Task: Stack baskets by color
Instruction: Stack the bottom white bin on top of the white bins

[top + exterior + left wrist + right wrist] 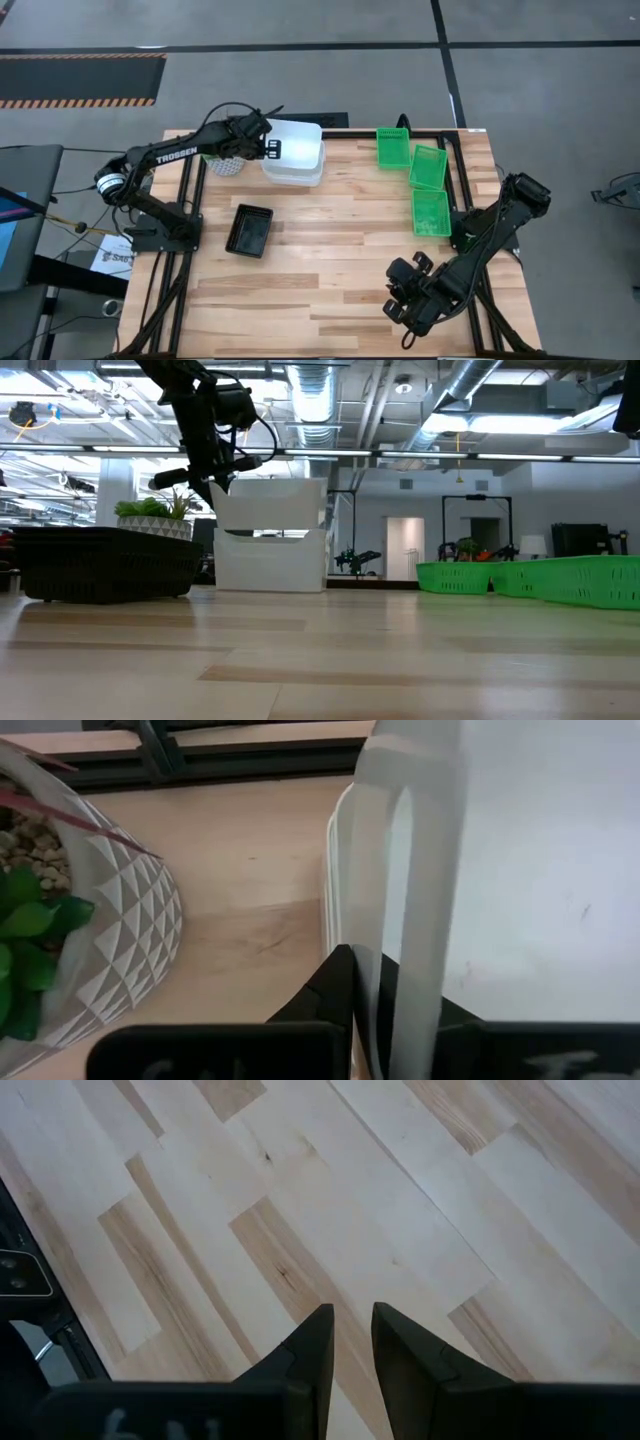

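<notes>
A white basket [296,141] sits level on top of another white basket [270,562] at the table's far side, left of centre. My left gripper [270,148] is shut on the upper one's left wall. A black basket [250,230] rests flat on the table nearer the left. Three green baskets [428,167] lie in a row at the far right. My right gripper [402,305] hangs over bare wood near the front right. Its fingers [318,1342] are slightly apart with nothing between them. My left gripper pinches the upper white basket's left side wall [372,920], one finger [330,995] outside it and one inside. The fingers slant down from the table's left. The basket stays level over the lower white basket; whether it rests on it or hangs just clear, I cannot tell.
A potted green plant in a white faceted pot [225,165] stands right beside the white baskets, under my left arm. The black frame rails [455,150] run along the table's far and side edges. Bare wood lies across the middle and the front.
</notes>
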Robot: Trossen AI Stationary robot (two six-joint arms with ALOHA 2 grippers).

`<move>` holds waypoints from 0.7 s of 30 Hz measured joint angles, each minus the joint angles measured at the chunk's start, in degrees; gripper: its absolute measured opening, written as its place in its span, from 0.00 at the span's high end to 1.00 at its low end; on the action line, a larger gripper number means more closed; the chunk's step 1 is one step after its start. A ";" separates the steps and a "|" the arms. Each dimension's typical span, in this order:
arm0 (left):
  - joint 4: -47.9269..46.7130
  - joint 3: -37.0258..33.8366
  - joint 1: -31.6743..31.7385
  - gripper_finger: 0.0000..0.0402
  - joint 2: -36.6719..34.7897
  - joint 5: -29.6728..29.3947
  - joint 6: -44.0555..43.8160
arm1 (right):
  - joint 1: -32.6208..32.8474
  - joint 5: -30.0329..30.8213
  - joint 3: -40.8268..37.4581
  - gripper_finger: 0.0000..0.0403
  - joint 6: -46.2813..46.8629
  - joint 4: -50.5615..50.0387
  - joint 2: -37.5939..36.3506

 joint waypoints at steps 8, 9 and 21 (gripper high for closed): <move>0.53 0.02 -0.71 1.00 0.70 -0.61 -0.07 | 0.00 -0.01 0.00 0.76 0.01 -0.01 0.00; 0.59 0.01 -0.78 1.00 1.05 -0.55 -0.02 | 0.00 0.00 0.00 0.76 0.01 0.00 0.00; 1.20 0.07 -1.56 1.00 5.16 1.15 -0.36 | 0.20 -0.06 0.00 0.76 0.03 0.20 0.02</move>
